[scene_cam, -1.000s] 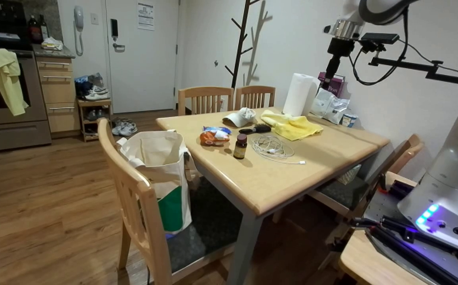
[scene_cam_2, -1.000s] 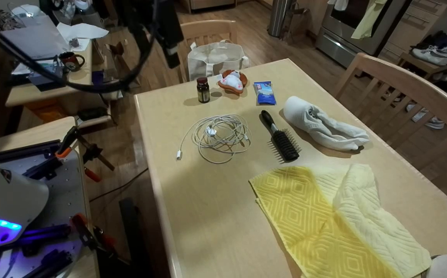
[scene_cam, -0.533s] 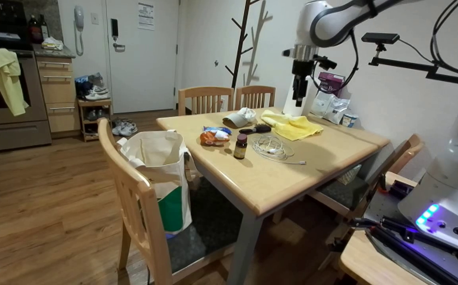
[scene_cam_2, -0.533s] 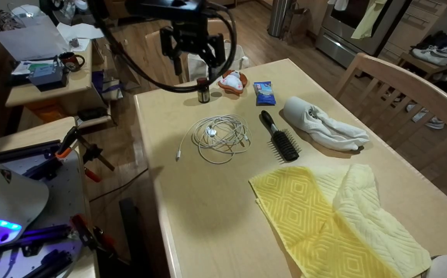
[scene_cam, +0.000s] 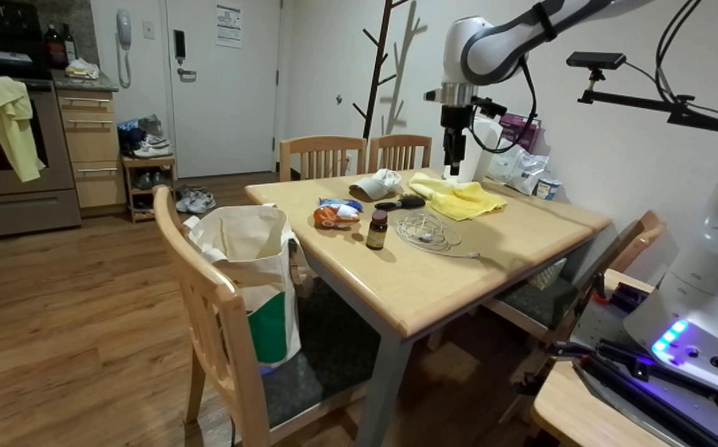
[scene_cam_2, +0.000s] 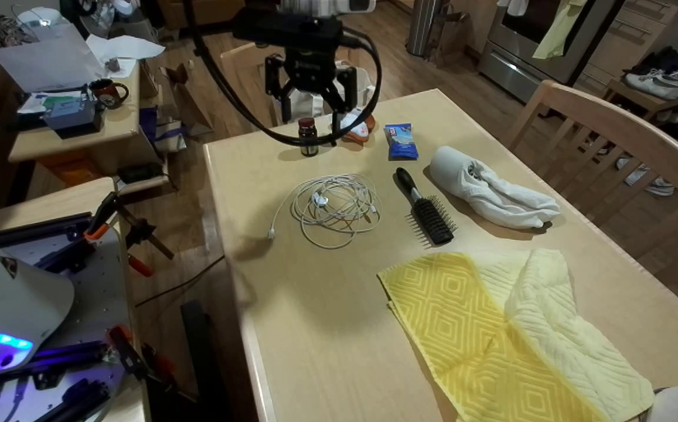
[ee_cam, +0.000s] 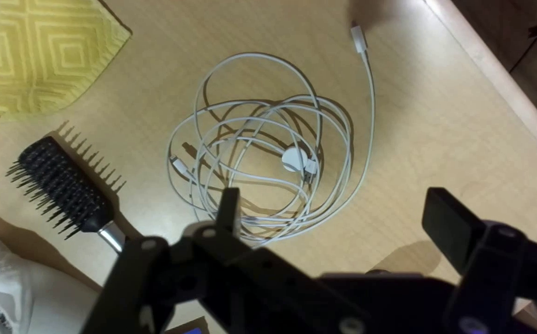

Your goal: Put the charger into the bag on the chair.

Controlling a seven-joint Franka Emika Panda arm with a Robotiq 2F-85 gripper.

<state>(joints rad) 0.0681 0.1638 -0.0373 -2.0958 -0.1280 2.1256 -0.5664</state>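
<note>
The charger is a loose coil of white cable with a small white disc, lying on the table in both exterior views [scene_cam: 426, 238] [scene_cam_2: 319, 200] and in the wrist view [ee_cam: 294, 159]. The cream bag [scene_cam: 259, 276] with a green panel stands open on the chair [scene_cam: 234, 310] beside the table; my gripper partly covers the bag [scene_cam_2: 303, 105] in an exterior view. My gripper [scene_cam: 454, 171] is open and empty, pointing down above the table. Its spread fingers also show in an exterior view [scene_cam_2: 312, 124] and in the wrist view [ee_cam: 331, 199], where the coil lies ahead of the fingertips.
A dark bottle [scene_cam: 376, 231] stands close to the coil. An orange-and-white plush [scene_cam: 336, 216], a blue packet [scene_cam_2: 401, 140], a black hairbrush [scene_cam_2: 426, 211], a white cap [scene_cam_2: 491, 190] and a yellow cloth [scene_cam_2: 491, 328] lie around. A paper roll [scene_cam: 476, 152] stands at the back.
My gripper has swung in over the table and lowered, moving left in one exterior view and right in another. The charger and the bag have not moved.
</note>
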